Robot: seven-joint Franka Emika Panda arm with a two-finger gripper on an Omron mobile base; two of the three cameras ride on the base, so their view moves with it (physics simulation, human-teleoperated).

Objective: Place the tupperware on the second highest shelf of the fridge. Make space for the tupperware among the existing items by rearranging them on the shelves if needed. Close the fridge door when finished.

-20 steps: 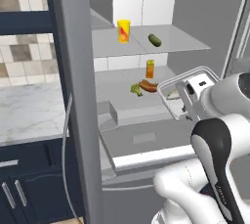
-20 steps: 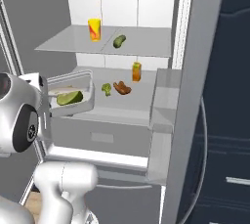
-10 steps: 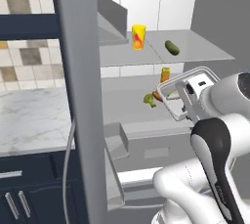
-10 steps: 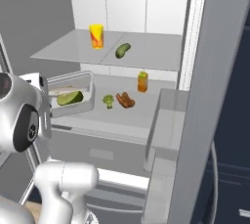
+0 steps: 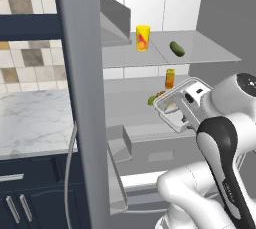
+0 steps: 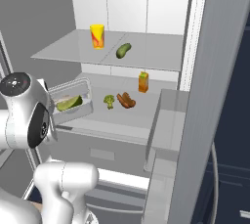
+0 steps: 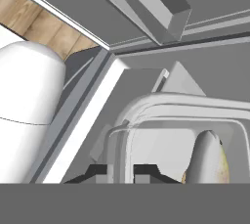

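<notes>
The whole picture has slid since a second ago, so the base has driven and the camera went with it. The fridge (image 6: 171, 32) looks bigger and nearer now. The door edge fills about as much of the left base view as before. The things on the shelves lie in the same spots as before.

The gripper (image 7: 121, 171) is closed tight on the near rim of the tupperware (image 6: 71, 101), as it was a second ago. Its 2 dark tips pinch the thin wall of the box. The box is a shallow, see-through plastic tray with round corners and yellow-green food inside. It hangs in the air at the front of the fridge, in front of the second highest shelf (image 6: 141, 113), and is not resting on it.

That shelf is a thick, dull, light-grey slab. On it sit a small orange bottle (image 6: 143, 81), a brown sausage in a bun (image 6: 126, 100) and a little bumpy green vegetable piece (image 6: 109, 100).

The shelf above (image 6: 146, 54) is thin and pale. It holds a smooth yellow cup (image 6: 97, 36) with a red mark and a dark green cucumber (image 6: 123, 50), long and rounded.
</notes>
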